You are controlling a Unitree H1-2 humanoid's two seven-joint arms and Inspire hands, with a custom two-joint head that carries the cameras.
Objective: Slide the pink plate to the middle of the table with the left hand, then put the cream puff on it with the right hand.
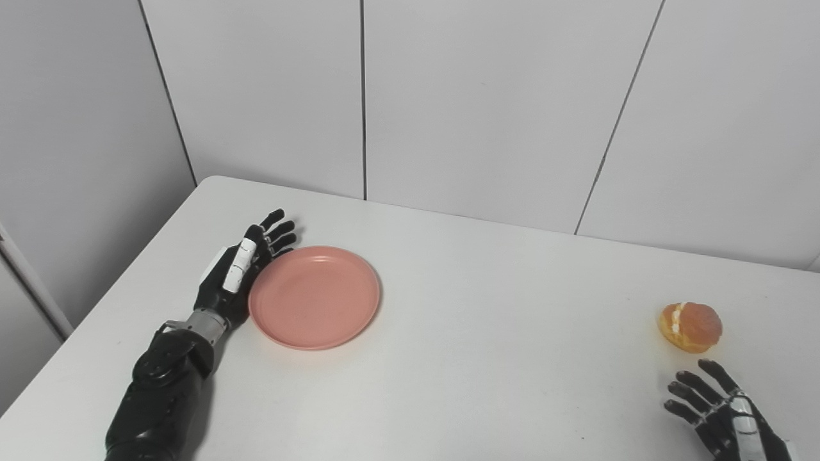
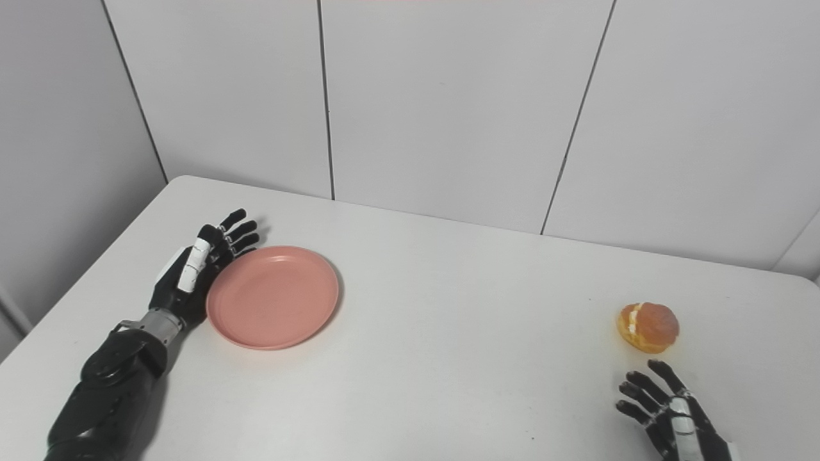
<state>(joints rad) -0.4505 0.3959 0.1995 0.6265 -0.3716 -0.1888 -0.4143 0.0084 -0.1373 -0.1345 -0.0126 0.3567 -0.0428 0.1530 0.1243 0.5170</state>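
Observation:
The pink plate (image 1: 314,296) lies flat on the left part of the white table (image 1: 487,333). My left hand (image 1: 246,266) is open, its fingers straight, resting edge-on against the plate's left rim. The cream puff (image 1: 690,327), golden brown with a cream band, sits at the right side of the table. My right hand (image 1: 721,410) is open with fingers spread, a little in front of the cream puff and apart from it. The plate (image 2: 272,305), cream puff (image 2: 648,327) and both hands also show in the right eye view.
Grey wall panels (image 1: 487,109) stand right behind the table's far edge. The table's left edge runs close beside my left arm (image 1: 160,397). Bare tabletop lies between the plate and the cream puff.

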